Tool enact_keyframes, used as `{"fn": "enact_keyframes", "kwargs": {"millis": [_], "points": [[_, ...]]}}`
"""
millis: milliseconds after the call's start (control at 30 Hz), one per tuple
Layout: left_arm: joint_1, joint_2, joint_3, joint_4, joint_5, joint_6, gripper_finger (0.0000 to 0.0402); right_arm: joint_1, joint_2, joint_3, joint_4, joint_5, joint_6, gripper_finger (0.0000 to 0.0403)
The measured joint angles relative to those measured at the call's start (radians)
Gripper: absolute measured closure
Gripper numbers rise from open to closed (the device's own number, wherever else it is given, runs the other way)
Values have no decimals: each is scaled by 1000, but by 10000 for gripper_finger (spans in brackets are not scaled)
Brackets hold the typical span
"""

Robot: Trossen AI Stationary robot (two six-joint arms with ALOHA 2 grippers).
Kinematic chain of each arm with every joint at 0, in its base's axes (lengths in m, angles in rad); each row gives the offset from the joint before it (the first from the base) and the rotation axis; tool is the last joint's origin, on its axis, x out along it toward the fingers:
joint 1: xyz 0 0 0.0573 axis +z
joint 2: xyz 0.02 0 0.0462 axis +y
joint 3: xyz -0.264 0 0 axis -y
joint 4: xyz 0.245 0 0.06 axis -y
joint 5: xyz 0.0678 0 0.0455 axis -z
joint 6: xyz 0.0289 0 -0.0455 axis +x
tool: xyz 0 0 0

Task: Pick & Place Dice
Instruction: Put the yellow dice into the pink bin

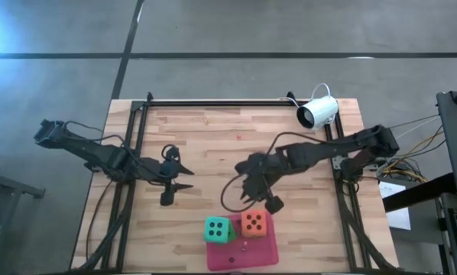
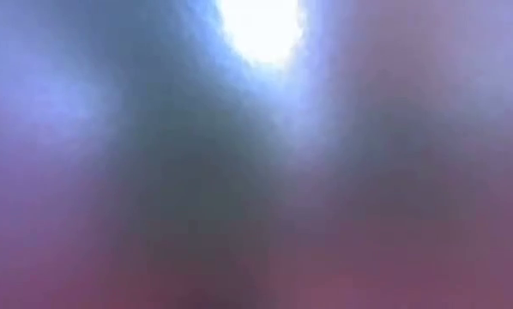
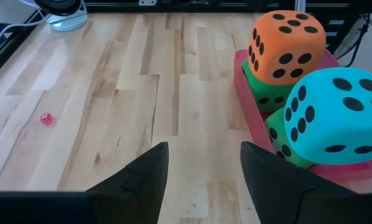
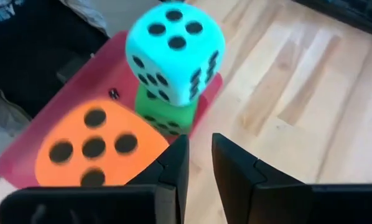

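High view first: my right gripper hangs high over the table just beyond the pink mat, nearest the orange-red die, which sits atop a stack on the mat with the teal die atop the stack beside it; my left gripper waits well apart over bare table, so my right arm is plainly the nearer one. Low view gives me only blur, nothing to place. Left wrist view: my left fingers stand apart with nothing between them, and the orange-red die rests on a bright green die, the teal die on another green die, all off to one side ahead. Right wrist view: my right fingers are drawn narrow, holding nothing, with the orange-red die just beyond the tips and the teal die farther on, on its green die. All four look placed, I judge.
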Motion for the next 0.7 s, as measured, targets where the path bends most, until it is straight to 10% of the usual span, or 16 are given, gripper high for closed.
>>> {"fn": "enact_keyframes", "kwargs": {"millis": [367, 700], "points": [[223, 0, 0, -16, 10, 30, 218, -101, -99, -123, 20, 0, -70, 355], [708, 29, 0, -18, 313, 204, 237, -125, -240, -343, 209, -3, -50, 355]]}}
